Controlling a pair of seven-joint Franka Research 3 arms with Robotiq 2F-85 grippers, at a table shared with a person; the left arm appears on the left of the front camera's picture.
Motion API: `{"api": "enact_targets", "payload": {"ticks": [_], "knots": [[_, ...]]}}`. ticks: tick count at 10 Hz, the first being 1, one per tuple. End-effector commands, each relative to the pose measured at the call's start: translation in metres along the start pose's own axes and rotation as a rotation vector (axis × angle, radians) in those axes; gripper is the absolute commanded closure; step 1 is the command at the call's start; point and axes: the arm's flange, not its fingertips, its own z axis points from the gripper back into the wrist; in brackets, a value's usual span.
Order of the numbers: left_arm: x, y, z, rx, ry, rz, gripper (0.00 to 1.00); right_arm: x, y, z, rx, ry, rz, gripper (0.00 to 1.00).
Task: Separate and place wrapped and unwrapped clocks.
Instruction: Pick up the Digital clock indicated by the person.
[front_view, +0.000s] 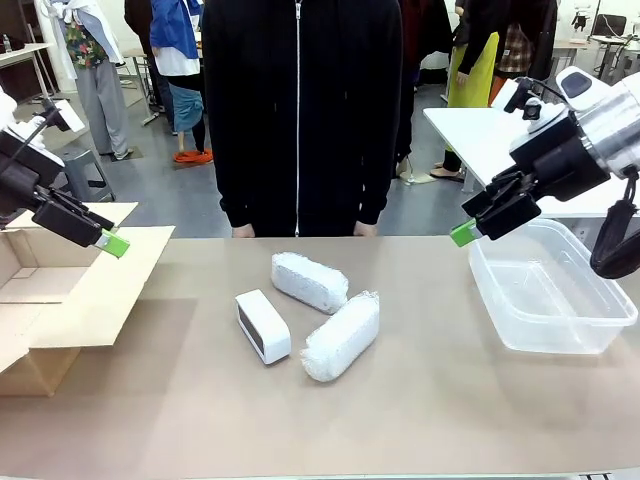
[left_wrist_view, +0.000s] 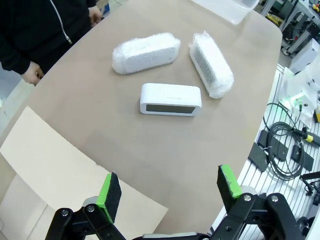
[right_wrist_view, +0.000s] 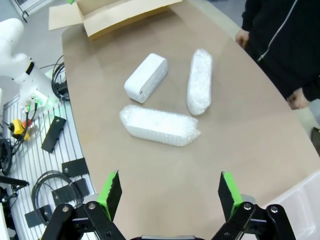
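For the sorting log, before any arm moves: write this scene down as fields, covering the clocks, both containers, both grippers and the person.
wrapped clocks: far bundle and near bundle, lying mid-table
unwrapped clock: lying to the robot's left of the bundles, dark face visible
cardboard box: open, on the robot's left
clear bin: on the robot's right
left gripper: open, holding nothing, over the box flap
right gripper: open, holding nothing, by the bin's rim
person: standing at the far edge

This is a robotics lab in an open hall with a grey floor (front_view: 150, 205). In the front view a white worktable (front_view: 470, 135) stands at two o'clock and people (front_view: 175, 60) gather at eleven; coiled cables (left_wrist_view: 285, 145) lie at four o'clock in the left wrist view.
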Motion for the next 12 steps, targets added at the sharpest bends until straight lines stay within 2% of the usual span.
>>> {"api": "enact_targets", "payload": {"ticks": [1, 8, 9, 10, 11, 12], "knots": [[-0.025, -0.011, 0.003, -0.015, -0.023, -0.032, 0.0, -0.025, 0.014, -0.006, 0.026, -0.006, 0.019, 0.0], [-0.027, -0.013, 0.008, 0.011, -0.006, -0.096, 0.0, -0.025, 0.016, -0.004, 0.025, 0.006, 0.044, 0.0], [-0.026, -0.014, 0.006, 0.03, 0.004, -0.1, 0.0, -0.024, 0.017, -0.005, -0.005, -0.012, 0.049, 0.0], [-0.023, -0.012, 0.001, -0.02, 0.009, -0.094, 0.0, -0.005, 0.0, 0.002, 0.006, 0.025, 0.023, 0.0], [-0.004, -0.003, 0.017, 0.017, -0.001, -0.075, 0.0, -0.005, 0.0, 0.002, 0.006, 0.025, 0.023, 0.0], [-0.004, -0.003, 0.017, 0.017, -0.001, -0.075, 0.0, -0.005, 0.0, 0.002, 0.006, 0.025, 0.023, 0.0]]}}
